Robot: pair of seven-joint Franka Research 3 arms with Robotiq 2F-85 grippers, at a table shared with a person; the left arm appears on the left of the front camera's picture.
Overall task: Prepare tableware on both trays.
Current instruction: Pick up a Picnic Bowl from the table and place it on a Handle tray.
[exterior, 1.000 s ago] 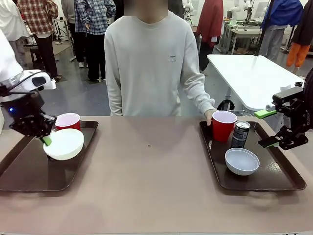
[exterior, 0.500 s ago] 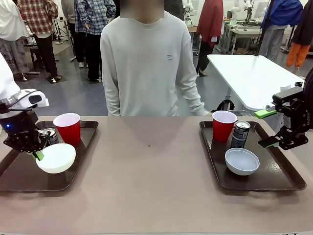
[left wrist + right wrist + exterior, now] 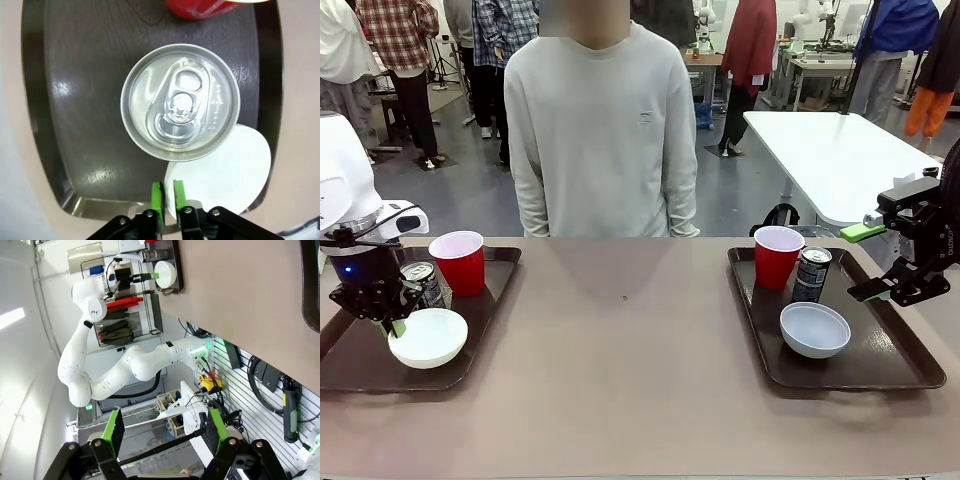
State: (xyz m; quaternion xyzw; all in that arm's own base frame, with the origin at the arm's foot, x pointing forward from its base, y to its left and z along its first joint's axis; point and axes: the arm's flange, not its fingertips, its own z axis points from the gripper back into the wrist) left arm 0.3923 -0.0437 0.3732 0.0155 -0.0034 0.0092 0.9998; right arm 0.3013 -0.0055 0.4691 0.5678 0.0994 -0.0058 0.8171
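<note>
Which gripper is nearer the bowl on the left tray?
Left. The left gripper sits at the rim of that bowl; the right gripper hangs open beside the far tray, across the table.

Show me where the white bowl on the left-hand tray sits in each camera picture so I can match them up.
Front view: white bowl low at the left, at the left gripper.
Left wrist view: bowl lower right, its rim between the green pads, beside the can.
Right wrist view: bowl small, top centre.
Shared landmark: the dark left tray under it, also at and.
</note>
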